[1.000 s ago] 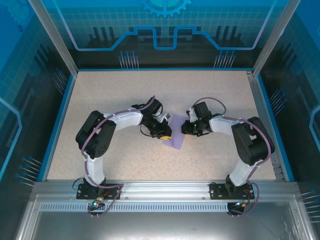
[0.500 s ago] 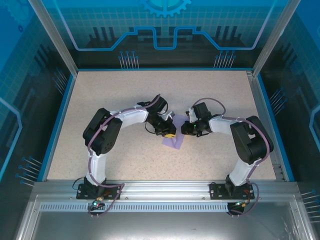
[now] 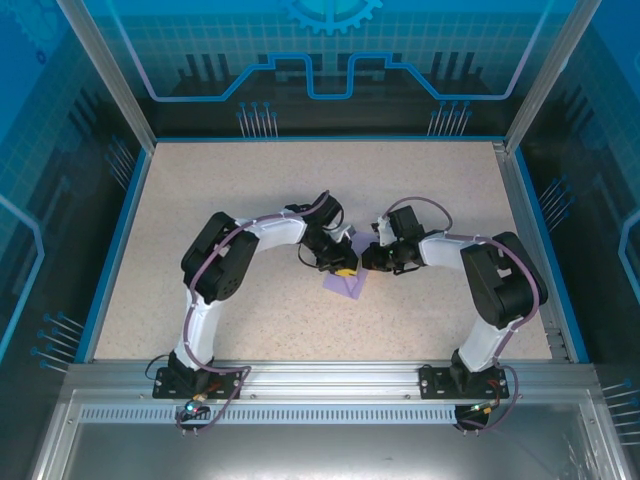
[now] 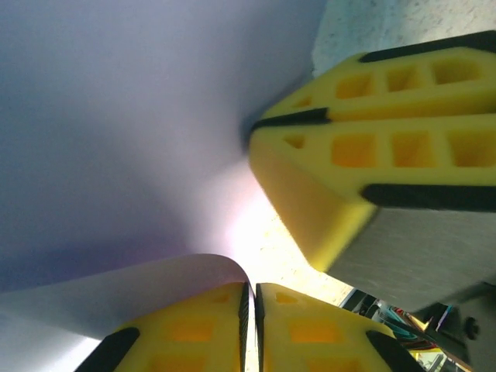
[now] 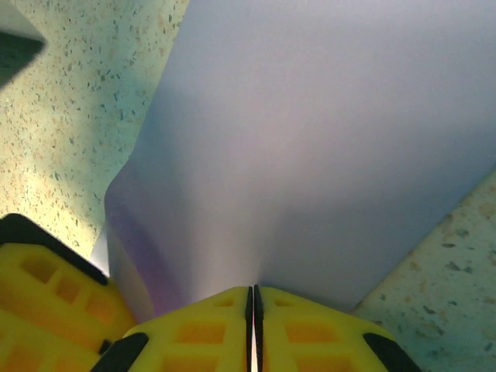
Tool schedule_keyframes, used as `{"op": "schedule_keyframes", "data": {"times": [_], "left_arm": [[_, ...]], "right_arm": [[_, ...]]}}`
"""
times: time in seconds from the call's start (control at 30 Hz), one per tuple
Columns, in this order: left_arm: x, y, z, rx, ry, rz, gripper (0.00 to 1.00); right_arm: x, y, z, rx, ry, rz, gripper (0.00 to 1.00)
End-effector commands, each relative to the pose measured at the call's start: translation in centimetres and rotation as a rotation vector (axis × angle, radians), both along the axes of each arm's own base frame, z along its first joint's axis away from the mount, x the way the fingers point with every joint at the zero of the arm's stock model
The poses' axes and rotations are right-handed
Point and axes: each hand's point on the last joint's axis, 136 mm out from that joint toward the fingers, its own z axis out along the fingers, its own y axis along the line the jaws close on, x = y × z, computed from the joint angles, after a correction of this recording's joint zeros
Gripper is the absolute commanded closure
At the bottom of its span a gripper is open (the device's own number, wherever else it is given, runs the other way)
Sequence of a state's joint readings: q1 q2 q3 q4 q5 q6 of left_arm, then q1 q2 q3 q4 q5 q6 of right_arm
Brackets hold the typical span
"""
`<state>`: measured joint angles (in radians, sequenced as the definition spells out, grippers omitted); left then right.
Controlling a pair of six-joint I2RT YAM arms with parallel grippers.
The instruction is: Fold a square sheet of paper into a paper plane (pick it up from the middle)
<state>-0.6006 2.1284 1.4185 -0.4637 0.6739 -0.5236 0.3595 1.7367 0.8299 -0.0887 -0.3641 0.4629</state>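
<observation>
The lavender square sheet of paper [image 3: 348, 286] lies on the table under the two grippers, its left edge curled over. My left gripper [image 3: 344, 269] is shut on one edge; in the left wrist view the paper [image 4: 116, 116] curls over into the closed seam of that gripper [image 4: 249, 291]. The right gripper [image 3: 367, 260] is shut on the opposite edge, and the sheet [image 5: 310, 155] fans out from the pinch of the gripper [image 5: 252, 293]. The two grippers sit almost touching: the right gripper's yellow fingers [image 4: 364, 155] loom close in the left wrist view.
The speckled beige table [image 3: 250, 190] is ringed by a blue rim and aluminium posts [image 3: 105, 70]. Both arm bases are bolted at the near rail [image 3: 320, 375]. Bare tabletop [image 5: 70, 101] shows beside the sheet.
The left arm has swung right, carrying its edge of the sheet toward the right gripper. The paper went from a wider flat patch to a narrow bent shape. The right gripper stayed put.
</observation>
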Motion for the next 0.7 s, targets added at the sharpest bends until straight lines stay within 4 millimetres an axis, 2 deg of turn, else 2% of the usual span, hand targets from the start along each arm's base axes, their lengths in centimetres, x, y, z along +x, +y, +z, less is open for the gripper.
{"op": "schedule_keyframes", "data": {"times": [0.0, 0.2, 0.3, 0.33, 0.4, 0.67], "left_arm": [[0.0, -0.6, -0.2, -0.005, 0.008, -0.013, 0.86], [0.1, -0.6, -0.6, -0.003, 0.013, -0.014, 0.86], [0.1, -0.6, -0.5, -0.005, 0.012, -0.015, 0.85], [0.1, -0.7, -0.4, -0.005, 0.010, -0.016, 0.85], [0.2, -0.7, -0.4, -0.007, 0.008, -0.013, 0.85], [0.5, -1.0, -0.4, -0.010, 0.010, -0.008, 0.85]], "right_arm": [[0.2, 0.0, 2.1, 0.039, -0.045, 0.001, 0.87], [1.0, -0.7, 2.3, -0.005, -0.057, -0.003, 0.88], [1.1, -1.1, 1.1, -0.044, -0.035, 0.003, 0.88], [1.8, -1.0, 1.5, -0.048, -0.052, 0.003, 0.88], [2.2, -1.4, 1.0, -0.081, -0.044, -0.001, 0.88], [2.1, -1.9, -0.8, -0.105, 0.005, 0.011, 0.89]]}}
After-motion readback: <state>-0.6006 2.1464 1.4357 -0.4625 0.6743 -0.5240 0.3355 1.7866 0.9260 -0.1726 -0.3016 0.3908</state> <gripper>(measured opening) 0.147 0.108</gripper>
